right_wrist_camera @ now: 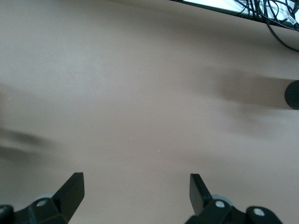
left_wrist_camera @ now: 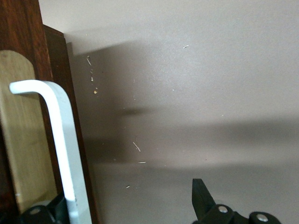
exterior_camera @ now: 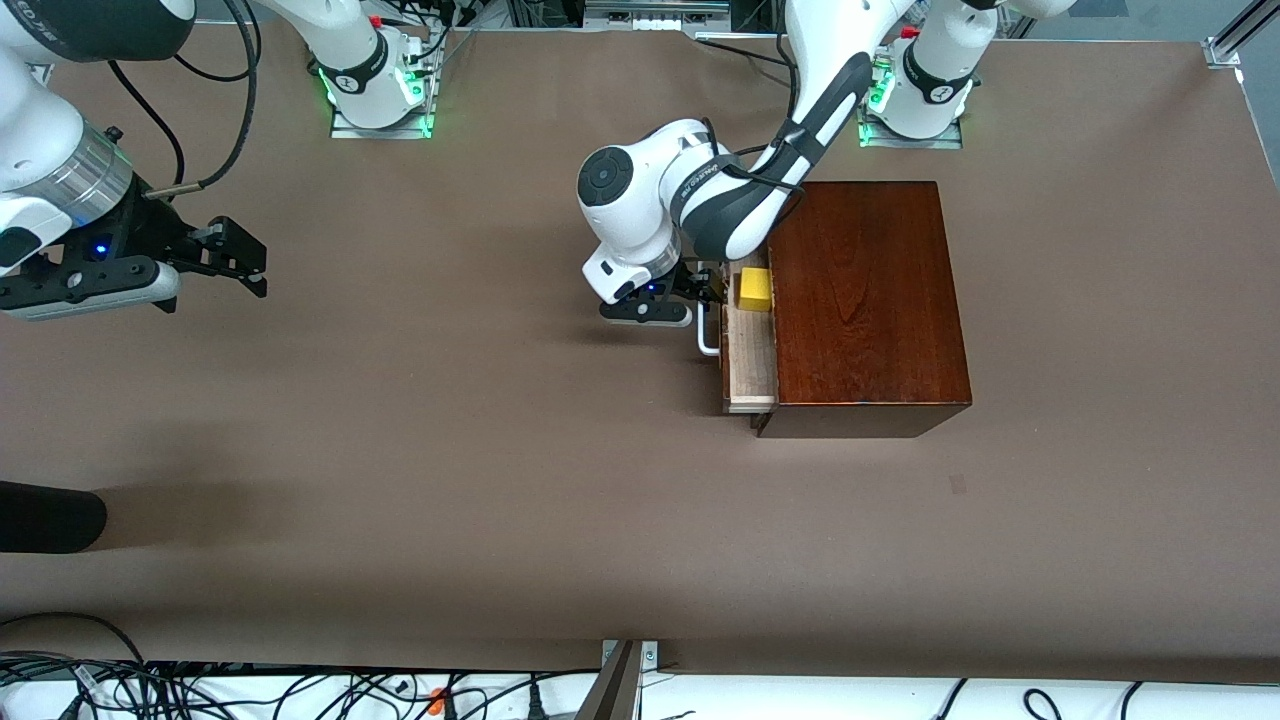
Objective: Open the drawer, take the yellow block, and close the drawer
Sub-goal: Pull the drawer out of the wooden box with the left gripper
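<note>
Both pairs of fingers spread: left fingers [left_wrist_camera: 203, 198] straddling white handle [left_wrist_camera: 60, 144], right fingers [right_wrist_camera: 74, 191] empty.

This is a robotics lab. Two white robot arms are bolted by metal base plates [exterior_camera: 378, 125] with green status lights onto a tabletop [exterior_camera: 400, 450] covered in plain brown sheeting. Loose cables [exterior_camera: 200, 690] tangle along the edge nearest the front camera, and aluminium framing [exterior_camera: 1235, 35] shows at a corner near the left arm's base.
</note>
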`<state>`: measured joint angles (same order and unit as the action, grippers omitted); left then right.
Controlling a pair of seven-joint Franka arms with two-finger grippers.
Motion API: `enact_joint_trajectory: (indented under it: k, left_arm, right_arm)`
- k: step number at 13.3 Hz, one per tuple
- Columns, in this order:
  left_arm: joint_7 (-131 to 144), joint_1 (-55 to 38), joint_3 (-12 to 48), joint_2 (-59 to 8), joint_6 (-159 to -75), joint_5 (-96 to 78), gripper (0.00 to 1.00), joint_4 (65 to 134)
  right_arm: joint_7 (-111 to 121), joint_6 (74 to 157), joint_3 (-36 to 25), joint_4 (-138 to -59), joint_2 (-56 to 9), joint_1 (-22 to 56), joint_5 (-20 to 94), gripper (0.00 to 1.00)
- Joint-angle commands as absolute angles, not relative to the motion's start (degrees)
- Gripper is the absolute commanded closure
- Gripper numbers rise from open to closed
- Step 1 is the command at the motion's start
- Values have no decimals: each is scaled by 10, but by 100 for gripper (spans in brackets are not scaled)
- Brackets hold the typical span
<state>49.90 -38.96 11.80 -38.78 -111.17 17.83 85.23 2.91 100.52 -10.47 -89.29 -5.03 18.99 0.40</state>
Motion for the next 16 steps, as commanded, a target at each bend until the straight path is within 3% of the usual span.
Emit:
enact_joint_trajectory:
  k: [1, 10, 16]
  left_arm:
    - [514, -413, 144, -434, -1159, 121, 0, 784]
    - [510, -403, 142, -419, -1150, 102, 0, 766]
    - [483, -408, 142, -411, -982, 170, 0, 726]
  right_arm:
    - [38, 998, -105, -887, -51, 188, 10, 0]
    - [38, 998, -105, -887, -51, 188, 10, 0]
    - [38, 998, -105, -887, -51, 187, 10, 0]
